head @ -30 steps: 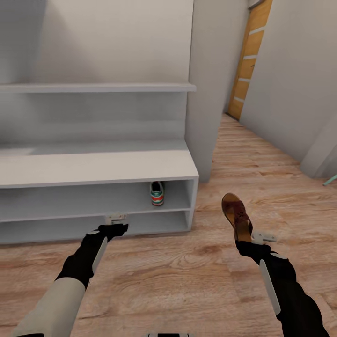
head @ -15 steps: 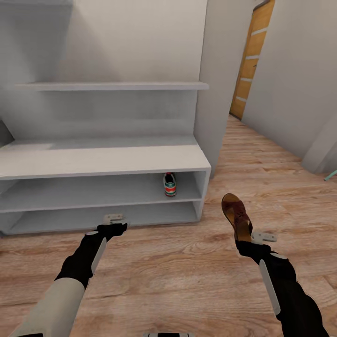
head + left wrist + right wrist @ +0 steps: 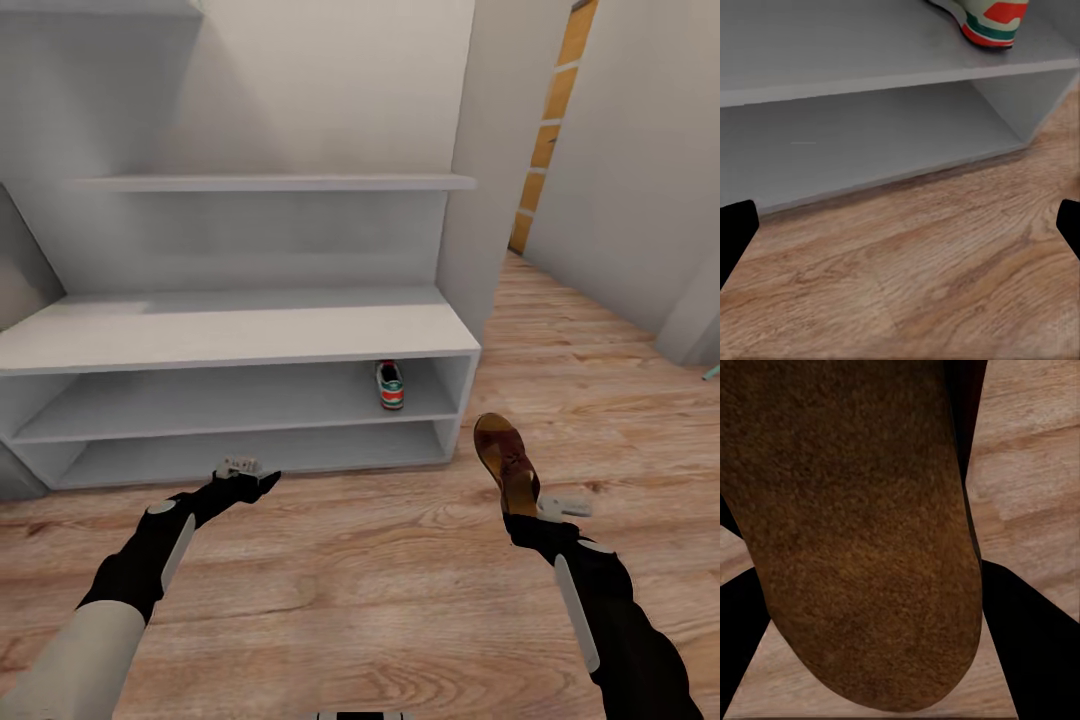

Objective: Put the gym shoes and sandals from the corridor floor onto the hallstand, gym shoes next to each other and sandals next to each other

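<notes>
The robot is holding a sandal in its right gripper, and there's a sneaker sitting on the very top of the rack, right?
Not quite. The right gripper does hold the sandal, but the sneaker isn't on the top of the rack. It sits inside on the upper of the two open shelves, near the right end. The head view shows this.

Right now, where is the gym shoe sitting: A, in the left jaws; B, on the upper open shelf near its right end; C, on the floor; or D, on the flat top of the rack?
B: the gym shoe stands on the upper open shelf of the hallstand, near the right end.
</notes>
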{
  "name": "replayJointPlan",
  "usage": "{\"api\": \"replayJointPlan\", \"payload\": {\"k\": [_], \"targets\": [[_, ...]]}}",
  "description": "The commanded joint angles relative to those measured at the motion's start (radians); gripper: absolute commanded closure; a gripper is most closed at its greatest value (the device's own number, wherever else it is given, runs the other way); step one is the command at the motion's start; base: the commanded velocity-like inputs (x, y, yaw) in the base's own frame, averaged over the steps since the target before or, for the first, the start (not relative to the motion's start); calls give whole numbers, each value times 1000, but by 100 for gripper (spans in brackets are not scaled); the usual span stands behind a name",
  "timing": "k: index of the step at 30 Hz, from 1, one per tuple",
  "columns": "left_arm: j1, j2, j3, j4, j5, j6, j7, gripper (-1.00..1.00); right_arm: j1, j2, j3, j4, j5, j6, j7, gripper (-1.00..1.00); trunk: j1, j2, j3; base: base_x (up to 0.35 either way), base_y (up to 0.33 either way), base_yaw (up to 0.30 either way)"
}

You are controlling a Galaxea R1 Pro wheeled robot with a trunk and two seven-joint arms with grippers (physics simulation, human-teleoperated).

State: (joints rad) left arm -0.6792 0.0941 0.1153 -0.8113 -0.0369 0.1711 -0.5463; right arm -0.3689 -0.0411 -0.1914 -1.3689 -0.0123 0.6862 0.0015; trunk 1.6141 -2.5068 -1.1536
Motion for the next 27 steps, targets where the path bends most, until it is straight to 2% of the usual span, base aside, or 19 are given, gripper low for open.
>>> {"api": "replayJointPlan", "payload": {"k": [1,6,14,27], "targets": [[0,0,3,-1,-3,6,-9,-100,0,0,0,-2,-1,6,0,100,0,0,-1,-38,312,0],[0,1,3,-1,-3,6,-19,-100,0,0,0,-2,-1,6,0,100,0,0,-1,-112,311,0],[0,1,3,-1,-3,7,-71,-100,-1,0,0,-2,-1,6,0,100,0,0,-1,-157,308,0],[0,1,4,-1,-3,8,-78,-100,0,0,0,-2,-1,6,0,100,0,0,-1,-131,308,0]]}}
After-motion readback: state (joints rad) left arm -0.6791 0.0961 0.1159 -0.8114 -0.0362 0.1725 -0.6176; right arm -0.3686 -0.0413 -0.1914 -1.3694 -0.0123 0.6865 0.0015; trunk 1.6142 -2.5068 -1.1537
